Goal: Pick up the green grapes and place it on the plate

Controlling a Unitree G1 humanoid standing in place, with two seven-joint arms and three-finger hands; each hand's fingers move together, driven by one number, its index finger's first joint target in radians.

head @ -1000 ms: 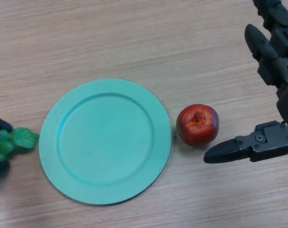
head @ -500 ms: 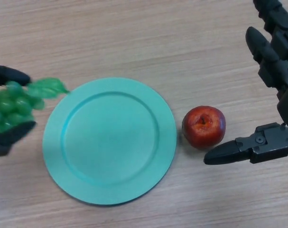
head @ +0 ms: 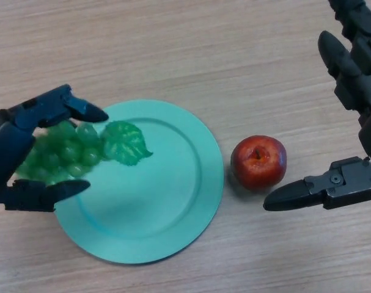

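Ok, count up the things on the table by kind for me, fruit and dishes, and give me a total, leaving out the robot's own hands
Fruit: 2, the green grapes held in the left hand over the plate's left edge, and the red apple on the table near the open right hand.
Dishes: 1, the teal plate.
Total: 3.

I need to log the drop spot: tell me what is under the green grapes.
Under the green grapes, held in the left hand, lies the teal plate's left rim. They do not touch it.
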